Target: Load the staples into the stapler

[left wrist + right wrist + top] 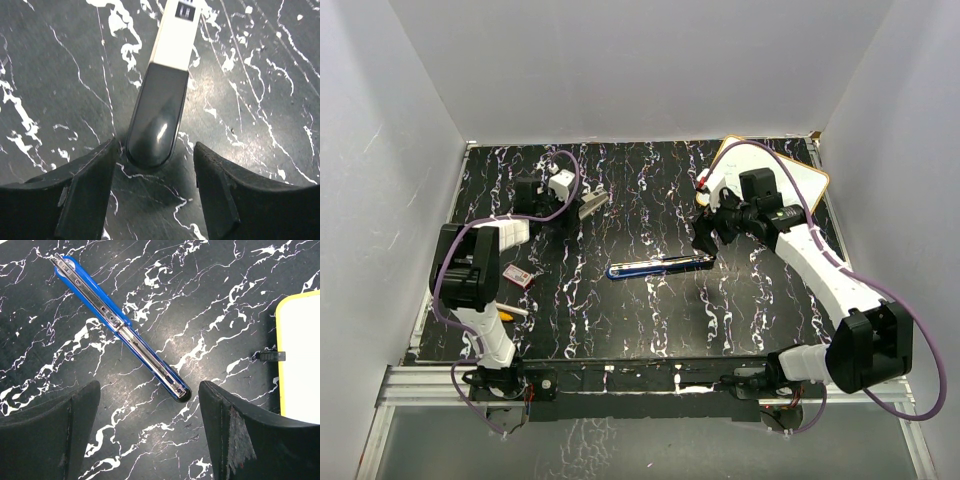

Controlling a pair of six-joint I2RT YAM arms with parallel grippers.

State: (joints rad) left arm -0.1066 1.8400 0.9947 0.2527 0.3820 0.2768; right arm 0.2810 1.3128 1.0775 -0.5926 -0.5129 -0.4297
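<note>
The blue stapler (660, 265) lies folded open and flat at mid-table, its metal staple channel facing up (120, 330). My right gripper (706, 240) (149, 386) hovers open over its right end, and that rounded tip sits just ahead of the fingers. The staples, a small red box (520, 275), lie at the left near my left arm. My left gripper (575, 207) (155, 150) is open at the back left. The black end of a long black-and-white object (160, 100) (595, 202) lies just beyond its fingertips, untouched.
A yellow-rimmed whiteboard (790, 180) (300, 355) lies at the back right, close behind my right gripper. An orange-and-white pen (512, 312) rests near the front left edge. White walls close in the table on three sides.
</note>
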